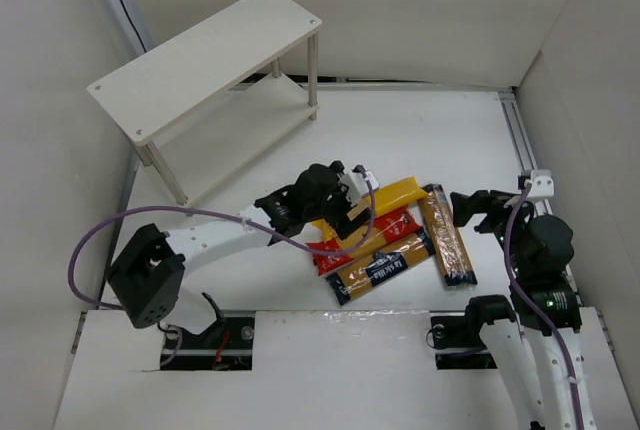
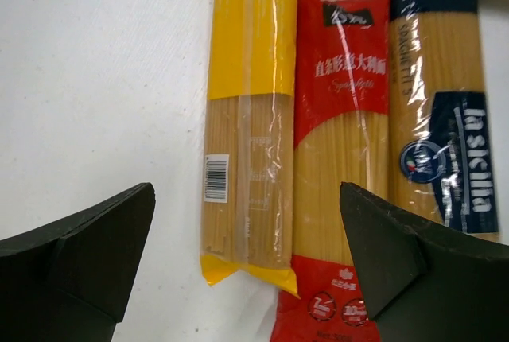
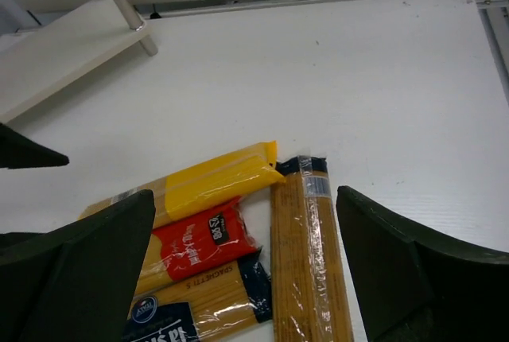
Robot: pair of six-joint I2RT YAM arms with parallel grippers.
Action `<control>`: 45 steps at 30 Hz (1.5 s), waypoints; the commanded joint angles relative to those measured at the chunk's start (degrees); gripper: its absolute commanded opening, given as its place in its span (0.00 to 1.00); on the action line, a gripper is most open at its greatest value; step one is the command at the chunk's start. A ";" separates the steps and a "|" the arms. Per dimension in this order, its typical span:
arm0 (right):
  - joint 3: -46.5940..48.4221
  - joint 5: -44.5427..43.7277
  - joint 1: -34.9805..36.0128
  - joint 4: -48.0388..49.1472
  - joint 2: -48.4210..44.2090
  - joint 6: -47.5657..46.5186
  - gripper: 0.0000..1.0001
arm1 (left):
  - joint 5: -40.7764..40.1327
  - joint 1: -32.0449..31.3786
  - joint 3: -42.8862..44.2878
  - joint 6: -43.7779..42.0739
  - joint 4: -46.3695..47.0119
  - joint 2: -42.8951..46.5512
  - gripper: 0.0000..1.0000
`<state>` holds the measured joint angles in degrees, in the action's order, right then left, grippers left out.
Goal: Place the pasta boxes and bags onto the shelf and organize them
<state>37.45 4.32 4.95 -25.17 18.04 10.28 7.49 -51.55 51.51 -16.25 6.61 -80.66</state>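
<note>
Four spaghetti packs lie together on the table. The plain yellow pack (image 1: 396,193), the red pack (image 1: 368,240) and the yellow pack with the dark blue label (image 1: 385,266) lie side by side. The brownish-orange pack (image 1: 447,236) lies at their right end. My left gripper (image 1: 345,212) is open and empty, its fingers straddling the near end of the plain yellow pack (image 2: 246,119) beside the red pack (image 2: 338,159). My right gripper (image 1: 478,212) is open and empty, above and right of the brownish-orange pack (image 3: 306,262). The white shelf (image 1: 205,55) stands at the far left with nothing on it.
White walls close in the table on the left, back and right. A metal rail (image 1: 520,140) runs along the right edge. The shelf's lower board (image 3: 56,56) and one silver leg (image 3: 119,0) show in the right wrist view.
</note>
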 commanded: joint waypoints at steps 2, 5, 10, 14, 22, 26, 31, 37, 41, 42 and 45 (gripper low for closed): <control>0.34 8.32 0.32 2.93 0.15 -2.01 1.00 | -0.62 1.27 4.03 -7.20 -3.97 -3.00 1.00; -0.27 6.94 0.32 3.55 0.15 -2.02 1.00 | -1.25 1.89 5.61 -9.76 -6.34 -5.81 1.00; -0.89 3.51 0.32 3.91 -2.83 -1.41 1.00 | 3.05 3.91 7.12 -11.79 -8.46 -10.47 1.00; -2.37 5.08 0.32 4.94 -4.50 -1.23 1.00 | 5.52 5.23 8.17 -11.79 -9.23 -14.25 1.00; -2.91 7.02 0.32 5.48 -3.81 -1.85 1.00 | 5.78 5.23 12.81 -11.79 -10.74 -20.58 1.00; -2.91 7.55 0.32 6.01 -3.19 -2.37 1.00 | 11.67 5.23 14.67 -13.01 -11.36 -22.51 1.00; -2.91 7.55 0.32 6.01 -2.66 -2.37 1.00 | 11.15 5.23 20.02 -12.49 -13.28 -27.96 1.00; -2.91 7.55 0.32 6.01 -3.19 -2.37 1.00 | 10.45 4.70 29.00 -10.12 -17.86 -37.37 1.00; -2.91 7.55 0.32 6.01 -3.19 -2.37 1.00 | 5.62 4.09 29.00 -6.96 -17.69 -39.13 0.90; -2.91 7.55 0.32 6.01 -3.71 -2.37 1.00 | 4.30 4.09 28.13 -5.91 -16.55 -39.13 0.78; -2.91 8.07 0.32 6.01 -3.72 -2.90 1.00 | 0.86 3.57 26.63 -1.87 -15.31 -37.38 0.38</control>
<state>34.15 11.18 4.95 -22.26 14.96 8.32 14.31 -47.64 80.07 -21.98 -7.60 -117.54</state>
